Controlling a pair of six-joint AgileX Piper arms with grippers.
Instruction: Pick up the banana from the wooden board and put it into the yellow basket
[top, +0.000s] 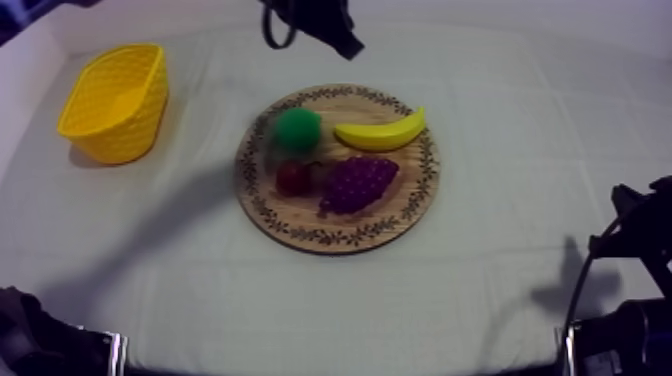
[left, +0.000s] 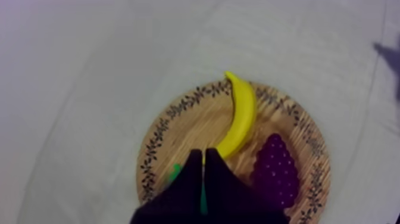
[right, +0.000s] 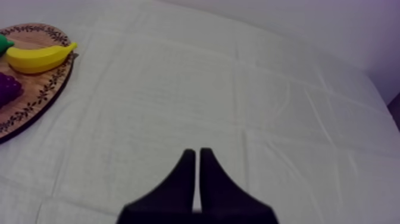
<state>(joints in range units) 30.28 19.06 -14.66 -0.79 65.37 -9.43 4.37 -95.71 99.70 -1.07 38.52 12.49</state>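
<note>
**Left tool poised over the board, banana not yet gripped**

In the top view the banana (top: 380, 131) lies on the upper right part of the wooden board (top: 338, 232), which sits at the centre of the frame. The yellow basket (top: 115, 100) stands at the upper left, well apart from the board. The left arm (top: 310, 22) comes in at the top centre.

Its wrist view looks down on the board. There the left tool (left: 203, 156) is clenched on nothing, its fingers together as a narrow wedge whose tips are just beside the near end of the banana. The right tool (right: 197, 154) is likewise clenched and empty, resting over bare bench (top: 500, 290) away from the board.

The step in hand looks like the approach to the grasp. To do it well, the left tool should spread its fingers before it descends. It should then shift over to the banana's middle and turn so the fingers close across the narrow width, not along the curve.

The grapes (left: 275, 170) lie close beside the banana, and a green fruit (top: 297, 130) and the small red fruit (top: 293, 178) are near. The finger on that side therefore needs to come down in the gap without nudging them. A straight lift before swinging toward the basket should keep the board from shifting.

No brand, label or writing can be read; the board's rim bears only a leaf pattern.
</note>
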